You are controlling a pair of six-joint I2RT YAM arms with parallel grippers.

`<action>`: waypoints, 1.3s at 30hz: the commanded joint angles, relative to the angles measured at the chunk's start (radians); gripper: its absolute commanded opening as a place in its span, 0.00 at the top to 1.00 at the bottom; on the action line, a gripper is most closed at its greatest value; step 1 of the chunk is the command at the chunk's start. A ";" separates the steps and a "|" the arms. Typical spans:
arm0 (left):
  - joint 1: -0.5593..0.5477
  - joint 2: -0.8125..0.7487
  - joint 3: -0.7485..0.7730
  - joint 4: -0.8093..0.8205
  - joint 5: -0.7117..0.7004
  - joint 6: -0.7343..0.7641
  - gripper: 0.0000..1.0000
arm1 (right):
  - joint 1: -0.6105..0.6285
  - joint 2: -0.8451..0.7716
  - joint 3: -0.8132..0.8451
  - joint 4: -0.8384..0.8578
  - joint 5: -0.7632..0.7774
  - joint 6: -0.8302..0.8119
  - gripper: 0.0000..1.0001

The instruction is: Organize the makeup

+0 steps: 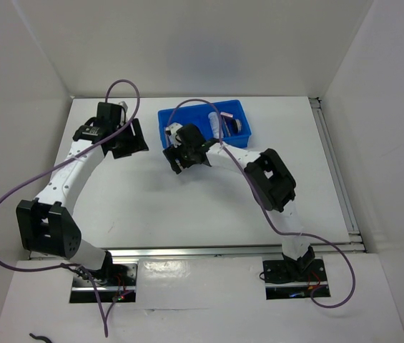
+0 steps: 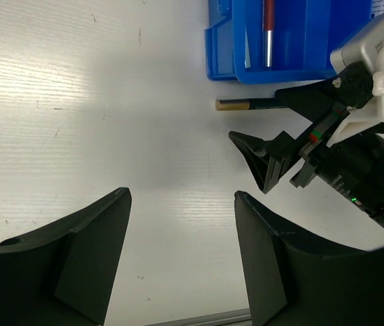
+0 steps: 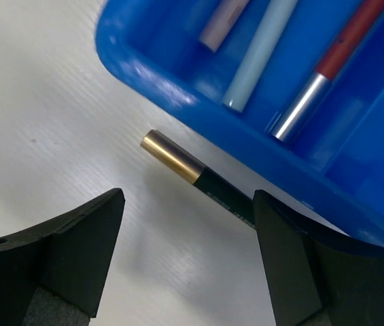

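My right fingers, apart, hover over the gold-capped pencil; left fingers apart too; I'd pinch mid-shaft, avoiding the one-o'clock blue tray.

Left arm, right arm: white tube links, black boxy joint housings, a purple cable looping off each. Black base plates. Left gripper, right gripper: matte black wedge jaws. Silver-white camera block on right wrist, green LED.
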 commanded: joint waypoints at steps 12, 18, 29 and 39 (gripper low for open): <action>0.014 -0.013 -0.025 0.028 -0.026 0.032 0.25 | -0.017 0.028 -0.055 0.065 0.009 -0.052 0.34; 0.014 -0.004 -0.034 0.037 -0.026 0.032 0.26 | -0.008 -0.004 -0.150 0.100 0.032 -0.043 0.48; 0.014 -0.013 -0.034 0.046 -0.008 0.022 0.26 | 0.088 -0.146 -0.285 0.040 0.077 0.014 0.88; 0.025 -0.068 -0.039 0.052 -0.058 -0.040 0.25 | 0.090 -0.231 0.016 -0.250 0.149 0.172 0.94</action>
